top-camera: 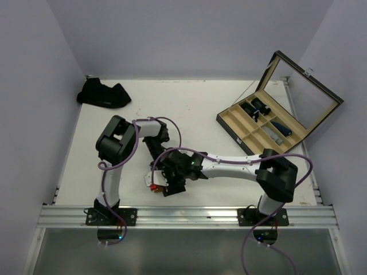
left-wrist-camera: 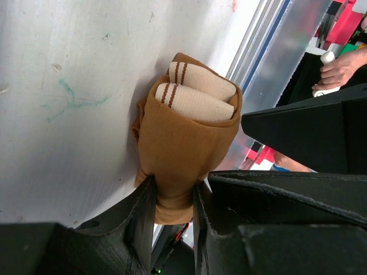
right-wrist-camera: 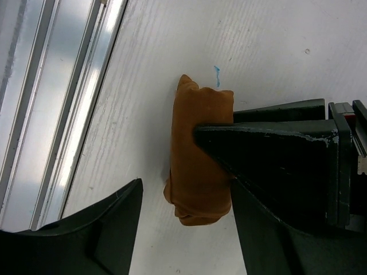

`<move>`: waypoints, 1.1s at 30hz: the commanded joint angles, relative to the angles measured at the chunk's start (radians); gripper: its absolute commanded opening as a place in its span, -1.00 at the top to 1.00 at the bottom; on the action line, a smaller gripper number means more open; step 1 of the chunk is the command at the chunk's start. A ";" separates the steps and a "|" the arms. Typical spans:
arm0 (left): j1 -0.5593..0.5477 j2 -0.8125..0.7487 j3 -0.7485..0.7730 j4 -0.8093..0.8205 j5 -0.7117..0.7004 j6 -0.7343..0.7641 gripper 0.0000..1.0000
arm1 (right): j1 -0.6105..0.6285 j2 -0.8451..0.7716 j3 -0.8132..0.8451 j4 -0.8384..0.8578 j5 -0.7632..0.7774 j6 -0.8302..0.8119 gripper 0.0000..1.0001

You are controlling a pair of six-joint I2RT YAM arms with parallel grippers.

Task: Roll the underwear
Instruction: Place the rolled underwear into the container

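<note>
The rust-orange underwear (left-wrist-camera: pixel 183 137) lies rolled into a short bundle near the table's front edge, its cream striped waistband (left-wrist-camera: pixel 198 94) showing at the open end. My left gripper (left-wrist-camera: pixel 175 192) is shut on the bundle's narrow end. My right gripper (right-wrist-camera: pixel 166 157) is open around the same roll (right-wrist-camera: pixel 198 166): one finger (right-wrist-camera: pixel 258 172) lies against its side, and the other finger (right-wrist-camera: pixel 103 229) stands apart from it. In the top view both grippers meet over the roll (top-camera: pixel 153 183) and mostly hide it. A black underwear heap (top-camera: pixel 103 94) lies at the far left.
A wooden compartment box (top-camera: pixel 258 123) with its glass lid (top-camera: pixel 304 94) raised stands at the right and holds dark rolled items. The aluminium rail (top-camera: pixel 189 215) runs along the front edge just beside the roll. A person's hand (left-wrist-camera: pixel 344 66) shows beyond the rail.
</note>
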 commanded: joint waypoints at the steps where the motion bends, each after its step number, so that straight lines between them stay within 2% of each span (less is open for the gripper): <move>1: -0.012 0.054 -0.032 0.312 -0.265 0.066 0.89 | 0.001 0.022 -0.005 0.079 0.056 -0.017 -0.32; 7: -0.010 0.061 -0.026 0.311 -0.260 0.066 0.89 | 0.006 0.065 -0.017 0.108 0.030 0.025 -0.17; 15: -0.007 0.066 -0.023 0.300 -0.254 0.071 0.88 | 0.009 0.089 -0.071 0.162 0.044 0.036 -0.13; 20: -0.006 0.064 -0.025 0.294 -0.254 0.075 0.88 | 0.007 0.082 -0.121 0.273 0.099 0.057 -0.35; 25: -0.004 0.069 -0.022 0.292 -0.251 0.075 0.88 | 0.007 0.097 -0.138 0.318 0.091 0.039 -0.39; 33: -0.003 0.080 -0.012 0.285 -0.245 0.072 0.85 | 0.007 0.164 -0.116 0.340 0.010 0.046 -0.18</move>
